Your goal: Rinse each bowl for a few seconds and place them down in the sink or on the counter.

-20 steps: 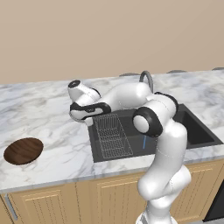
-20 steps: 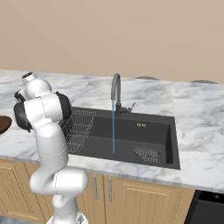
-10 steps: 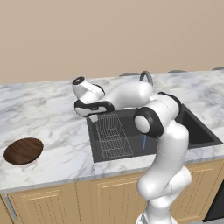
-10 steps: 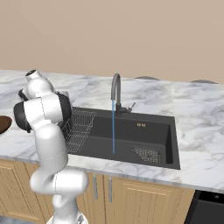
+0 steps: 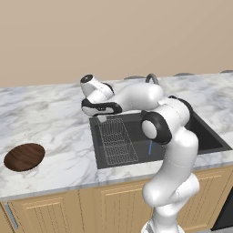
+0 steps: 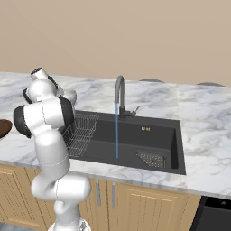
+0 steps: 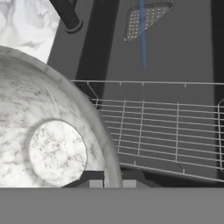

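Hand view: a small, deep white-grey speckled bowl [image 7: 52, 144] fills the lower left of the frame, seen from above into its pale round bottom. The two dark tips of the gripper [image 7: 112, 179] rise at the bottom centre, pinched tight on the bowl's rim, one tip on each side of the wall. Beyond the rim, across the middle and right of the frame, lies the thin metal wire rack [image 7: 166, 131] inside the large black rectangular sink [image 7: 188, 48]. A thin blue stream of water [image 7: 142, 33] falls at upper centre, next to a perforated grey drain cover [image 7: 146, 19]. The base of the arched dark grey faucet [image 7: 66, 15] stands at the upper left, with a corner of the white grey-veined marble counter [image 7: 24, 24] beside it.

Left base view: the white arm reaches from lower right to frame centre. The hand sits at the left end of the sink [image 5: 214, 139], over the back left corner of the wire rack [image 5: 117, 141]. The speckled bowl is hidden under the hand here. The stream [image 5: 149, 147] shows as a short blue line just below the elbow. A wide, shallow dark brown wood-grain bowl [image 5: 24, 156] rests upright on the counter [image 5: 50, 123] at the lower left of the frame, well apart from the sink.

Right base view: the faucet [image 6: 119, 97] stands at centre, the stream [image 6: 117, 131] dropping into the basin [image 6: 149, 135]. The rack [image 6: 81, 133] sits at the basin's left end, partly behind the arm. The brown bowl [image 6: 3, 127] peeks in at the left edge.
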